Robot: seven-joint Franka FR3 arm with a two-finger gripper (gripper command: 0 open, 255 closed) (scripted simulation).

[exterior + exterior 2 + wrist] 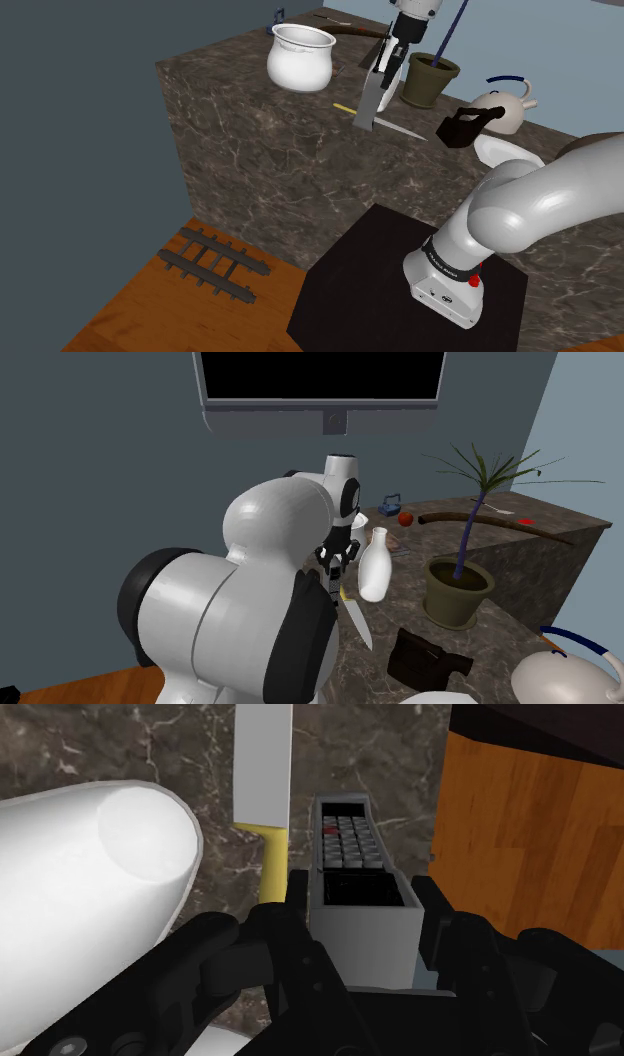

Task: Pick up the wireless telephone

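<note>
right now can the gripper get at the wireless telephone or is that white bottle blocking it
Likely yes: the gripper seems to have its fingers against both sides of the wireless telephone. The white bottle and the knife lie beside it, outside the fingers.

On the marbled counter [530, 557] stands a white bottle [374, 567]. A potted plant [459, 590] sits at its four o'clock, a knife [359, 622] (pale blade) at six, and a red apple [405, 519] at one.

Veined marble counter [280, 170], seemingly matt telephone [365, 942]
</note>
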